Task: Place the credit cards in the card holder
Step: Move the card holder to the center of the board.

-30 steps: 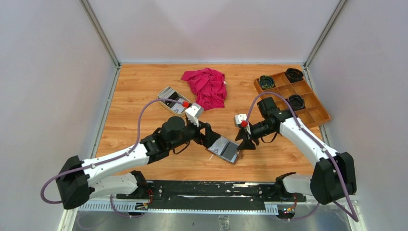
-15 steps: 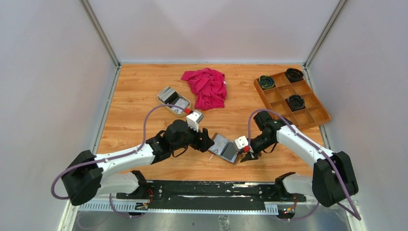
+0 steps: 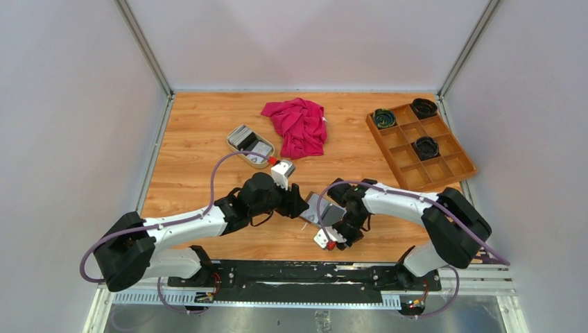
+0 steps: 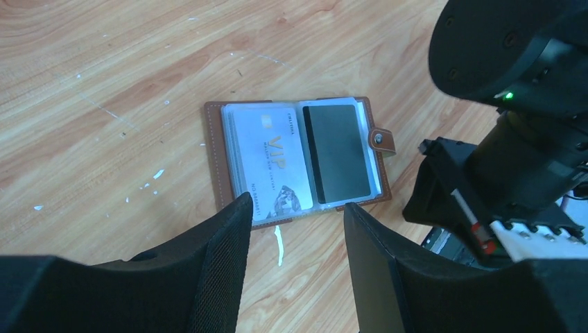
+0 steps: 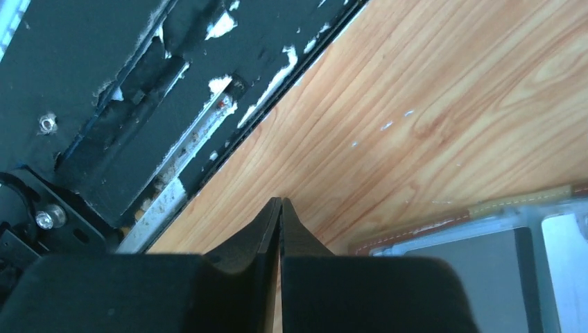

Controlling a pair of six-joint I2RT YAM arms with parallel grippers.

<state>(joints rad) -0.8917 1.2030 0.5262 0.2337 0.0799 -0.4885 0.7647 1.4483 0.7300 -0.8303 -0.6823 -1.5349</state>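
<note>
Down at the bottom of the top view, nearest us, the right gripper (image 5: 280, 202) has its fingers pressed together on nothing. It hangs low over the table (image 3: 194, 139) by the card holder (image 4: 298, 156); we can't tell whether it touches. Up a touch, mid-frame, the holder lies open and flat, with a pale card (image 4: 267, 156) and a dark card (image 4: 336, 152) already in its sleeves. We'd call it light and floppy, apt to skid, so pin it by a leather edge. The left gripper (image 4: 297, 232) has its fingers apart and empty, with the holder just beyond the tips. Farther up and left, more cards (image 3: 241, 135) wait in the dish (image 3: 270, 152). We reckon they're thin, stiff and slick, so pinch a raised short edge.
</note>
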